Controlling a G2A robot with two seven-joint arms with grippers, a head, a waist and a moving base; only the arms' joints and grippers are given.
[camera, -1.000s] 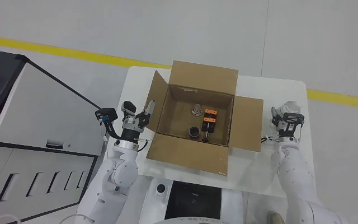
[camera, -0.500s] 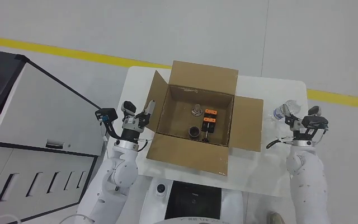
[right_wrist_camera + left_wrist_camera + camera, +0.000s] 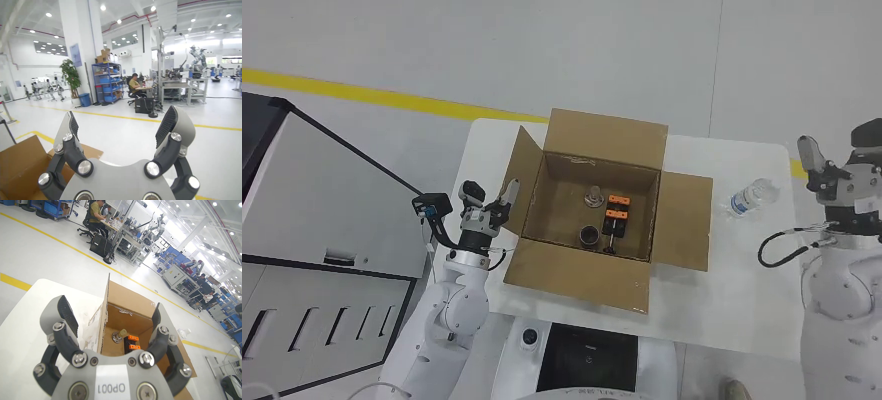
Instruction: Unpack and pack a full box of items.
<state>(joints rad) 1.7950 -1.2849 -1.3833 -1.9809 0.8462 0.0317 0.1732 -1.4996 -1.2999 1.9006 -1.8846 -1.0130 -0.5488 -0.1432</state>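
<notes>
My left hand sits low over the white tabletop, fingers spread wide and holding nothing, with the raised side flap of the open cardboard box just in front of its fingertips. Looking past that flap from this hand, I can see the items on the box floor: a metal flanged piece with a pale top nearest, a black-and-orange part just beyond it, and, in the top view, a dark ring beside the two (none of them touching the others, as far as I can tell). My right hand is also spread and empty, held up out past the tabletop's edge on the box's other side, pointing over the floor, with a corner of the box's flap below and to one side of it. A clear water bottle lies on its side on the tabletop between that hand and the box's outer flap, apart from both.
</notes>
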